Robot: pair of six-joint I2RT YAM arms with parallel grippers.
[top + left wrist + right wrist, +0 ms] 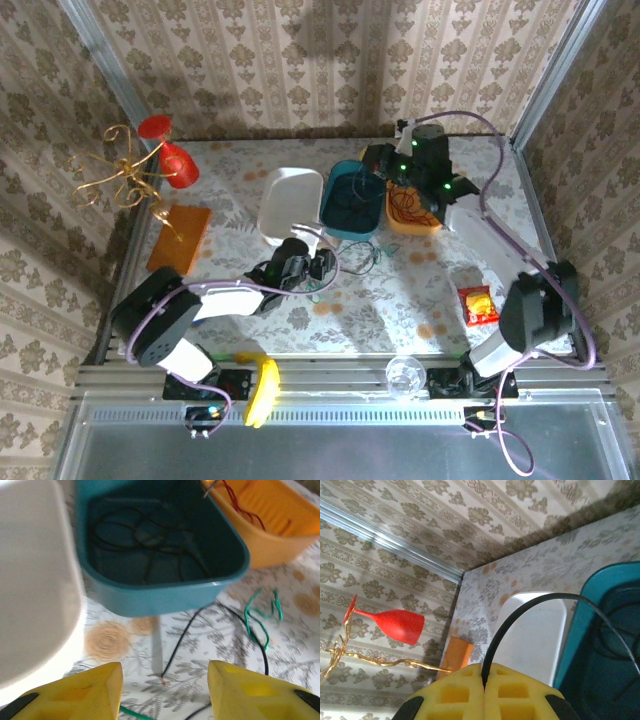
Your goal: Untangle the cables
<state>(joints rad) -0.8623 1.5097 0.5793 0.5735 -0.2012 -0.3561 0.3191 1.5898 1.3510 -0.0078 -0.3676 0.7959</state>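
Your right gripper (pixel 485 675) is pinched fully shut on the black cable (pixel 491 645) over the far side of the table (pixel 300 645). From the fingers the strand arcs right into the teal bin (pixel 600 630), where more of it lies coiled. Your left gripper (pixel 165 672) hovers about half open, holding nothing, over a loose black end just near of that bin. The green cable (pixel 260 617) lies on the table to the right. The red cable (pixel 240 502) sits in the orange bin (pixel 280 540).

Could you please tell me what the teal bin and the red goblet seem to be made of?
The teal bin looks like moulded plastic, semi-gloss: smooth rounded rim with a small highlight. The red goblet could be plastic or coloured glass; its smooth, even red surface leaves that open.
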